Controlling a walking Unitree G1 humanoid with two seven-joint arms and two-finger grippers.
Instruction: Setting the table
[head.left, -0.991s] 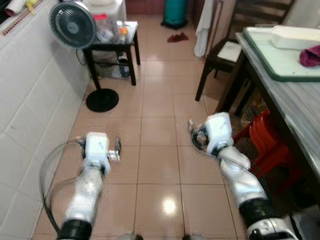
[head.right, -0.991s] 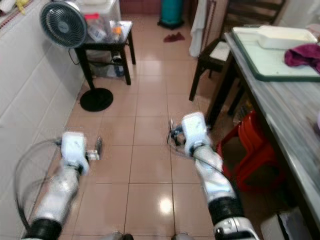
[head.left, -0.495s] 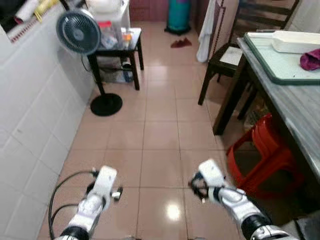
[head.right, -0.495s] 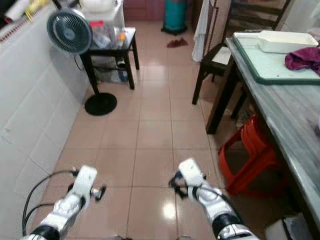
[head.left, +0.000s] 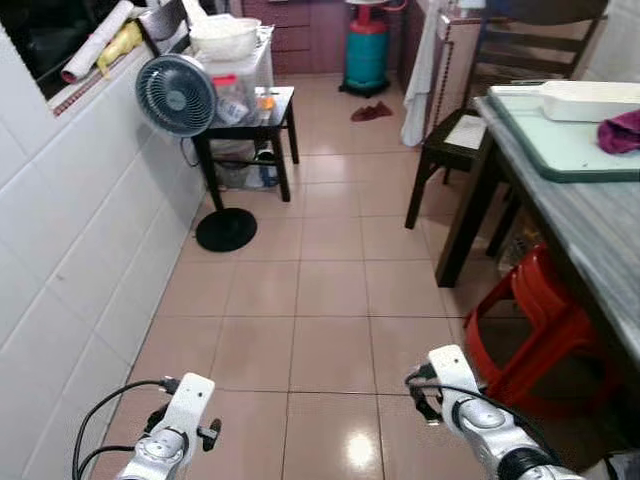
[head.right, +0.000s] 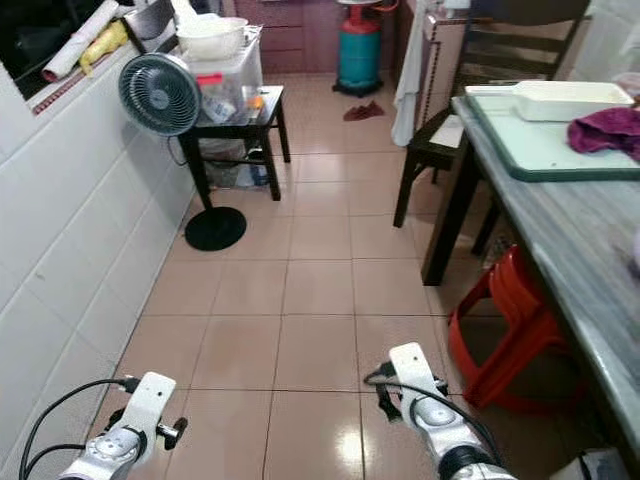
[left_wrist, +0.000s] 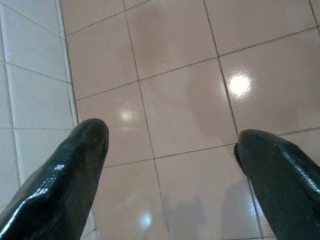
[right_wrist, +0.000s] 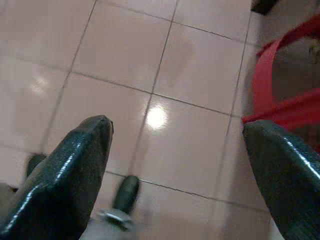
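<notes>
The marble-topped table (head.left: 590, 215) runs along the right side. On its far end lies a green-edged tray (head.left: 555, 150) with a white oblong dish (head.left: 590, 98) and a purple cloth (head.left: 622, 130). Both silver arms hang low at the bottom of the eye views, left arm (head.left: 185, 405) and right arm (head.left: 455, 375), well short of the table. The left gripper (left_wrist: 171, 132) is open over bare floor tiles, nothing between its fingers. The right gripper (right_wrist: 177, 125) is open too, above the floor beside a red stool (right_wrist: 280, 95).
A red plastic stool (head.left: 545, 320) sits under the table's edge and a dark wooden chair (head.left: 460, 130) stands beyond it. A standing fan (head.left: 176, 95) and a black side table (head.left: 250, 105) with boxes are far left by the white tiled wall (head.left: 60, 230). A teal gas cylinder (head.left: 367, 55) stands at the back.
Both arms have dropped from held out in front to low at the bottom of the picture. The head camera has shifted, showing more of the far room.
</notes>
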